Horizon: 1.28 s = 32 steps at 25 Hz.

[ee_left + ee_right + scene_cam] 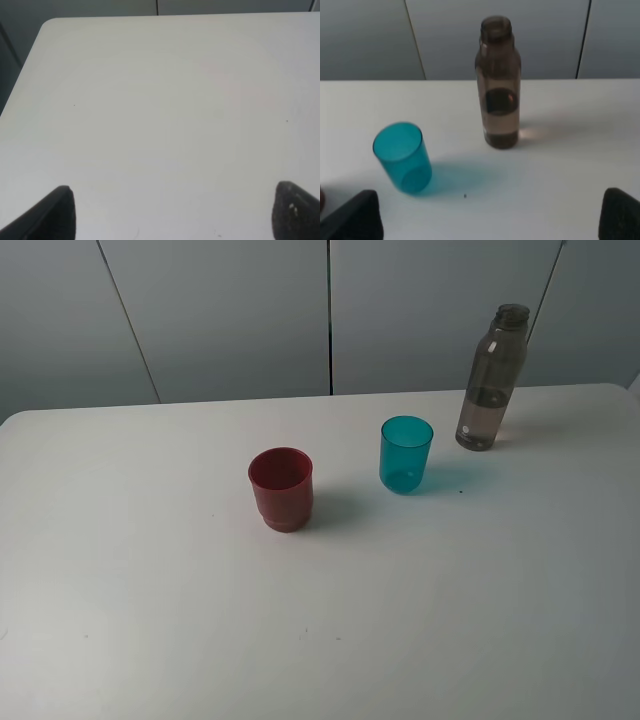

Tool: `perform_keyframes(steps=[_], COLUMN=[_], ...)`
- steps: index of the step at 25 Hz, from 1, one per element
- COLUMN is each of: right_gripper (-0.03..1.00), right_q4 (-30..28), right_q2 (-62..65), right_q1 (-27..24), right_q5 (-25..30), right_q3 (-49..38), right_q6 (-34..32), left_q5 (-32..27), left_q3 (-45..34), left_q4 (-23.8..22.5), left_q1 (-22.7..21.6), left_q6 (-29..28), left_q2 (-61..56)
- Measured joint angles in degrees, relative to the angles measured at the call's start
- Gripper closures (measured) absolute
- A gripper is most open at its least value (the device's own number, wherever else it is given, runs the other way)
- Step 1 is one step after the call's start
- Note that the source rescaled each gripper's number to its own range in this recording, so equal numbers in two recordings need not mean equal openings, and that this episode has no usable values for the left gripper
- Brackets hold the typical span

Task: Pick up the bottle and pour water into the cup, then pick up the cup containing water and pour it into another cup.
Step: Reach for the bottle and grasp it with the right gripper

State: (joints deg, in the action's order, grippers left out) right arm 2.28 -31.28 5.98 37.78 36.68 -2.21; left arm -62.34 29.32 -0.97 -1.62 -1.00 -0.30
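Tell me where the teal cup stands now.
In the exterior high view the teal cup stands upright right of centre, between the red cup and the bottle.

Translucent plastic bottle [491,380] and cup [406,453]; matt table [150,590].

Cups, two: one teal cup [406,454] ahead of the right gripper [488,216], and one red cup [281,488] off toward the side of the left gripper [175,211]. Bottle [490,380], one, ahead of the right gripper and beyond the teal cup. Table [150,620], one; grippers, two, each showing two dark fingertips [360,217].
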Motion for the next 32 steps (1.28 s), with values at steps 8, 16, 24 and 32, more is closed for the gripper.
perform_keyframes(steps=[8,16,24,32], right_gripper=[0.18,0.18,0.18,0.18], right_q4=[1.6,1.6,1.6,1.7], right_q2=[-22.2,-44.0,-62.1,-73.2], right_q1=[0.6,3.3,3.3,3.3], right_q5=[-25.2,-45.2,-63.1,-79.4], right_q3=[-6.4,-7.6,-7.8,-5.4], right_q6=[0.3,1.6,1.8,1.9], left_q5=[0.0,0.0,0.0,0.0], left_q3=[0.0,0.0,0.0,0.0], left_q4=[0.0,0.0,0.0,0.0], left_q1=[0.0,0.0,0.0,0.0], left_q6=[-0.1,-0.1,-0.1,-0.1], left_q2=[0.0,0.0,0.0,0.0])
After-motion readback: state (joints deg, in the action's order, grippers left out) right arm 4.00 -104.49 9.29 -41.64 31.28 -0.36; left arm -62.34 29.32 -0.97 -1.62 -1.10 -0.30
